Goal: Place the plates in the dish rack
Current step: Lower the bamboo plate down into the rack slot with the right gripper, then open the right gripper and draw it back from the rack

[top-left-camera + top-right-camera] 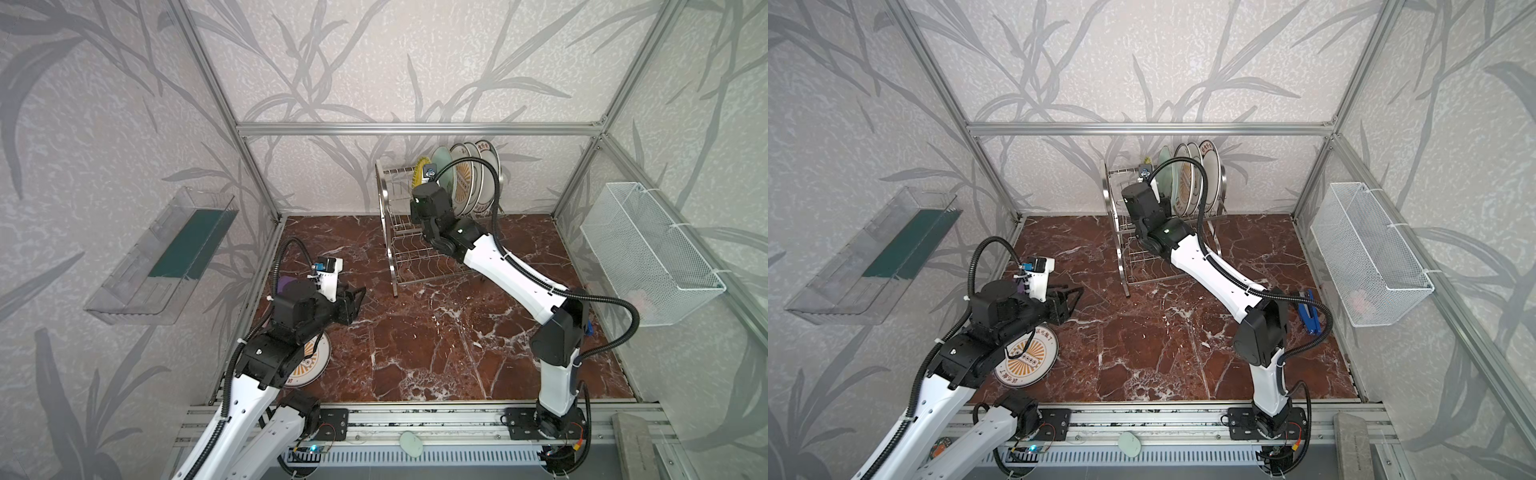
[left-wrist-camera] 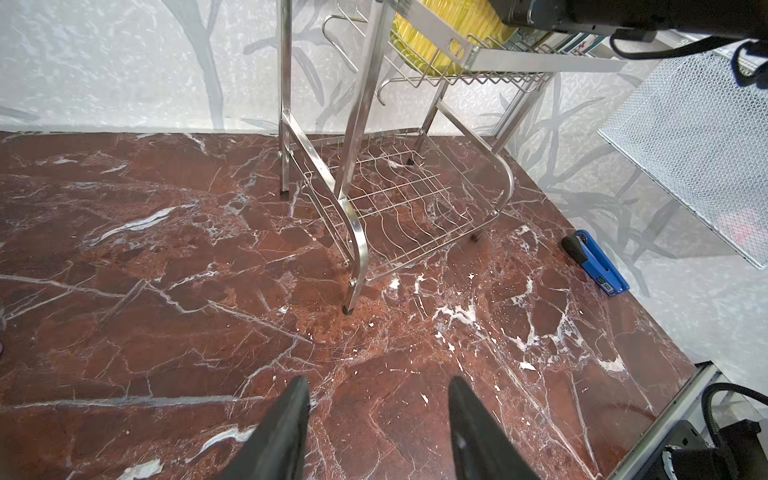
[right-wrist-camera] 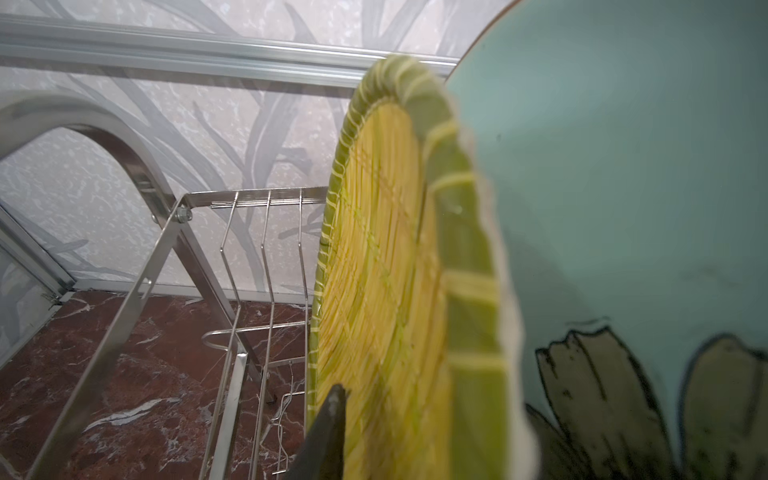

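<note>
Our left gripper (image 1: 360, 297) sits closest in a top view. One sunburst plate (image 1: 316, 360) lies flat on the table (image 1: 457, 353), under that arm and just behind the gripper. Five plates (image 1: 465, 183) stand in the dish rack (image 1: 415, 257), where our right arm reaches. From the left wrist, we see the fingers (image 2: 291, 415) spread with nothing between them. From the right wrist, our right gripper (image 3: 334, 415) is just beside the yellow plate (image 3: 382, 270), which stands next to the teal plate (image 3: 623, 187). We cannot tell if it is gripping or has let go. One plate is left to load.

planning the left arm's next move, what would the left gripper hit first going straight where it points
Likely the near front leg of the dish rack: the left gripper points across bare table toward it. Depth is unclear; if tilted down, it could meet the table first.
</note>
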Controlling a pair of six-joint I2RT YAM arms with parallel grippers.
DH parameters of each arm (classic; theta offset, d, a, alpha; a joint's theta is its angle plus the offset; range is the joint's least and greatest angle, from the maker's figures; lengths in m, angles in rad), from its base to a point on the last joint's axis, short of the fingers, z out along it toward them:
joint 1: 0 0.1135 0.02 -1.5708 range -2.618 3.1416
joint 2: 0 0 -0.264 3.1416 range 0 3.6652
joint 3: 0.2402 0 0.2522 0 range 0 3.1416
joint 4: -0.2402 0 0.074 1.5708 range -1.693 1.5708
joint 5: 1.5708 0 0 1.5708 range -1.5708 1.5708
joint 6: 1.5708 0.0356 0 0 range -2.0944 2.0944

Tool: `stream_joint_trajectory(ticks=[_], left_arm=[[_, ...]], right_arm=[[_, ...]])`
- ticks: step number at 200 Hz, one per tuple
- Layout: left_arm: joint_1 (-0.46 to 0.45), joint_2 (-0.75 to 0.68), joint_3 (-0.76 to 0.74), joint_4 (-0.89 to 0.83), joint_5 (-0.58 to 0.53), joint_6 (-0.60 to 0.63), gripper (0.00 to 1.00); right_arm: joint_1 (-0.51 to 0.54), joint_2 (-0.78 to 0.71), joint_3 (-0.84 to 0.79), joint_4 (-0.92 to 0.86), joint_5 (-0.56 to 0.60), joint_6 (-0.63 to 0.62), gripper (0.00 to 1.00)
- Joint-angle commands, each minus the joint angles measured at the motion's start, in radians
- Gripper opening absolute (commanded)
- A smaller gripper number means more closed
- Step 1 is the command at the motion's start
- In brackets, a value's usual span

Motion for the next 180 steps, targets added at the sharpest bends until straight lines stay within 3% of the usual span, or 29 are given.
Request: stream_joint_trajectory(ticks=[1,74,132,180], left_arm=[[0.009,-0.001,-0.006,0.015,0.012,0.021,0.52],[0.018,-0.001,-0.006,0.019,0.023,0.019,0.52],[0.028,0.001,-0.005,0.018,0.025,0.007,0.52],[0.038,0.008,-0.002,0.013,0.030,0.001,0.53]], right_arm=[[-0.005,-0.036,-0.009,0.028,-0.018,0.005,0.33],[-0.005,-0.054,0.010,0.050,-0.045,-0.031,0.38],[-0.005,-0.076,0.019,0.067,-0.059,-0.063,0.66],[-0.005,-0.098,0.022,0.085,-0.075,-0.083,0.75]])
